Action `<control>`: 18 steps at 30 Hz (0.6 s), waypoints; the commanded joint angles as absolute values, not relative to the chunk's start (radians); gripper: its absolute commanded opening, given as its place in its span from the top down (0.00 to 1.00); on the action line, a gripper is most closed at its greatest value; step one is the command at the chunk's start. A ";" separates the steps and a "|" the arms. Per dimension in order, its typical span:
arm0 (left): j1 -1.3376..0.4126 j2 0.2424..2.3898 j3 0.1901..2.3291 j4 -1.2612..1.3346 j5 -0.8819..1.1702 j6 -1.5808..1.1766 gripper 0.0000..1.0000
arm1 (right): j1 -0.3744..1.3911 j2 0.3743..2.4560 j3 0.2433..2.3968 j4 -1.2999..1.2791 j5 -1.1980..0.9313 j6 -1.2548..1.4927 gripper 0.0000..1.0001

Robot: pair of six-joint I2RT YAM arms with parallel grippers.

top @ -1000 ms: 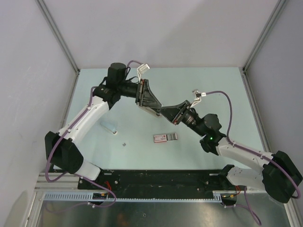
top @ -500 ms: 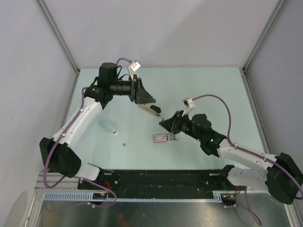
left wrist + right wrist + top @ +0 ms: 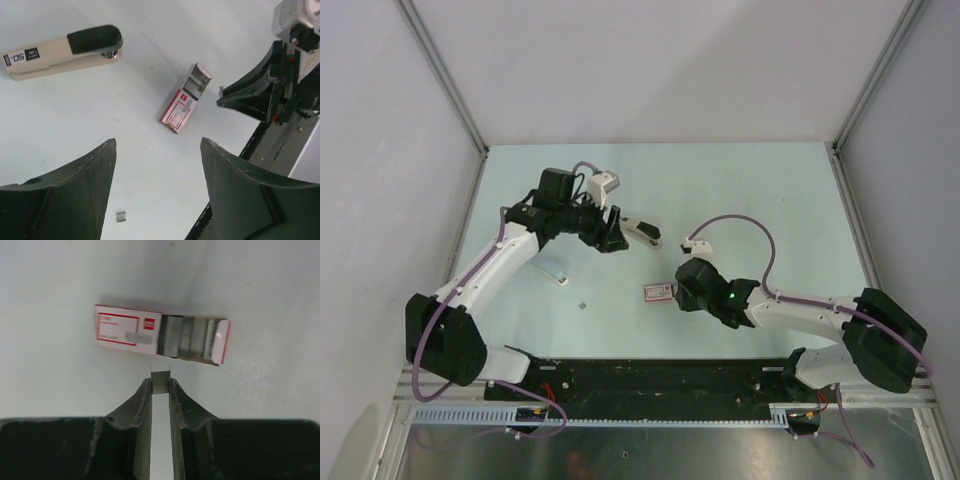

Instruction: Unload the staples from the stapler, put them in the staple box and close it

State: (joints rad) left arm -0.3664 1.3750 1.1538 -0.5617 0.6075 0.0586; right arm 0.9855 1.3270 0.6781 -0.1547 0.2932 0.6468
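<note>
The stapler (image 3: 60, 50), pale beige with a black top, lies on the table (image 3: 760, 200) just beyond my left gripper (image 3: 615, 236). It also shows from above as the stapler (image 3: 642, 232). My left gripper (image 3: 158, 145) is open and empty. My right gripper (image 3: 160, 385) is shut on a short grey strip of staples (image 3: 161, 380), held just in front of an open red-and-white staple box (image 3: 129, 331). More staples (image 3: 187, 337) lie in the box's tray. From above, the right gripper (image 3: 678, 290) sits beside the box (image 3: 659, 292).
A tiny loose staple bit (image 3: 120, 216) lies between my left fingers' view and shows from above as the staple bit (image 3: 582, 305). A pale grey bar (image 3: 552, 270) lies under the left arm. The right arm (image 3: 270, 95) is close to the box.
My left gripper opened, let go of the staple strip and drew back to the left. My right gripper came down and toward me to the staple box, still shut on the staple strip.
</note>
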 commanded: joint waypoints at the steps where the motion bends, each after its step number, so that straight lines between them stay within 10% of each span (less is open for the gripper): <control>1: -0.371 1.337 1.128 -0.569 0.573 0.173 0.27 | 1.002 1.367 0.744 -0.228 0.428 0.672 0.98; 18: -0.402 1.340 1.115 -0.574 0.582 0.179 0.29 | 0.993 1.512 0.835 -0.268 0.449 0.626 0.96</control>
